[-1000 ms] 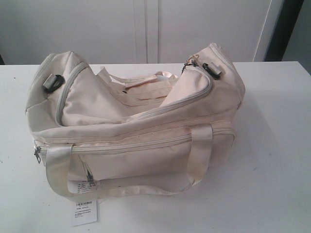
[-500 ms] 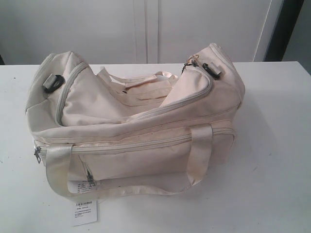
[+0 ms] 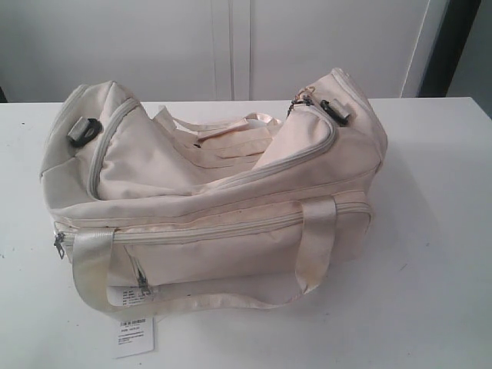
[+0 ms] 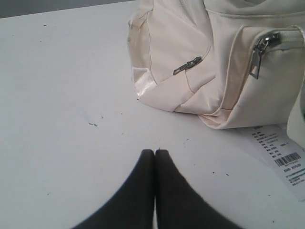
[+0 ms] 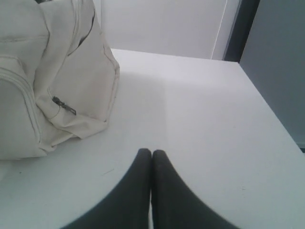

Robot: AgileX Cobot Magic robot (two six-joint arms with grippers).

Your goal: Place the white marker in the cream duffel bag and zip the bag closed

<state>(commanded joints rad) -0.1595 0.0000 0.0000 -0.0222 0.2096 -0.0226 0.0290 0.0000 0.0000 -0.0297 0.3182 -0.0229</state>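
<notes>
- Across the middle of the exterior frame, the cream duffel bag [image 3: 231, 192] lies on its base on the white table [image 3: 430, 231], long side facing the camera, top panel sagging inward.
- Lower left of that frame: the white barcode tag [image 3: 135, 337] lies flat on the table, just in front of the bag's near corner.
- The front handle [image 3: 92, 269] droops in a loop down the bag's face, its lower run resting on the table.
- Along the face runs the front pocket zipper [image 3: 223, 228], its metal pull [image 3: 58, 244] sitting at the far left end.
- Two dark buckles show, one at each end of the bag; the left buckle [image 3: 83, 129] is at upper left of the frame.
- My left gripper [image 4: 155, 151] hovers low over bare table, dark fingertips pressed together with nothing between them, near the bag's end but not touching it.
- My right gripper [image 5: 151, 151] is the same: tips closed flat against each other, empty, over open tabletop beside the bag's other end.
</notes>
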